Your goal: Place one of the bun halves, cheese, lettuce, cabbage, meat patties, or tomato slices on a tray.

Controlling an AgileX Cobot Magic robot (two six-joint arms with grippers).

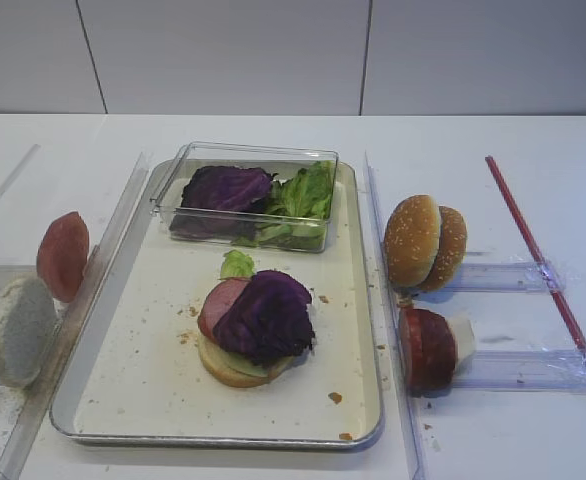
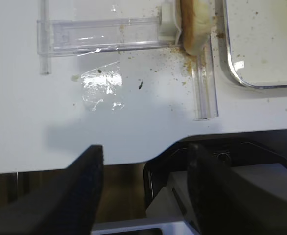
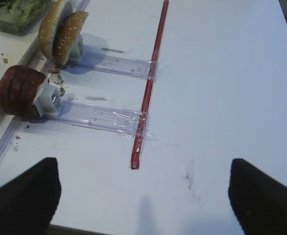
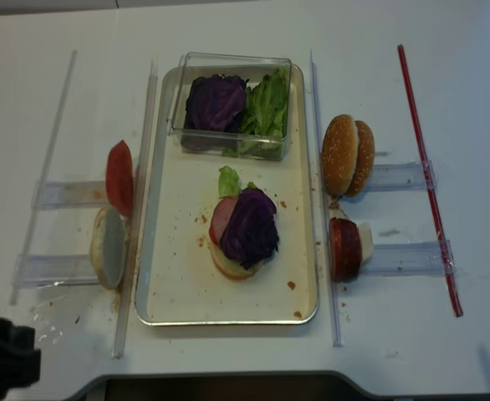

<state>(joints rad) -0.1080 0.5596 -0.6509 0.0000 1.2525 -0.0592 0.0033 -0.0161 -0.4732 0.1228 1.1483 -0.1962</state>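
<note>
While both arms are back at the near edge of the desk [image 1: 533, 130], we see the left tool [image 2: 144, 186] released, its two dark fingers [image 2: 87, 188] spread with nothing between them, over the desk edge. The right tool [image 3: 143, 196] is also released, fingers wide apart at the picture's bottom corners, above bare desk. On the tray [image 1: 133, 330] a stack stands near the middle: bun half [image 1: 231, 367] at the bottom, a pale slice on it, a pink meat slice [image 1: 216, 303] leaning at the left, and the cabbage [image 1: 268, 312] draped on top. A bit of lettuce [image 1: 237, 264] pokes out behind the stack. A clear plastic box [image 1: 248, 195] sits at the tray's far end with more purple cabbage leaf [image 1: 223, 187] on the left and green lettuce leaves [image 1: 305, 195] on the right. Right of the tray, two sesame bun halves [image 1: 425, 242] stand on edge on a clear holder [image 1: 498, 275]; nearer, dark red patties [image 1: 428, 347] stand on a second holder. Left of the tray, a reddish slice [image 1: 63, 255] and a pale bun half [image 1: 18, 330] stand on edge. A red strip [image 1: 543, 270] runs along the right side of the desk. Crumbs dot the tray floor.
</note>
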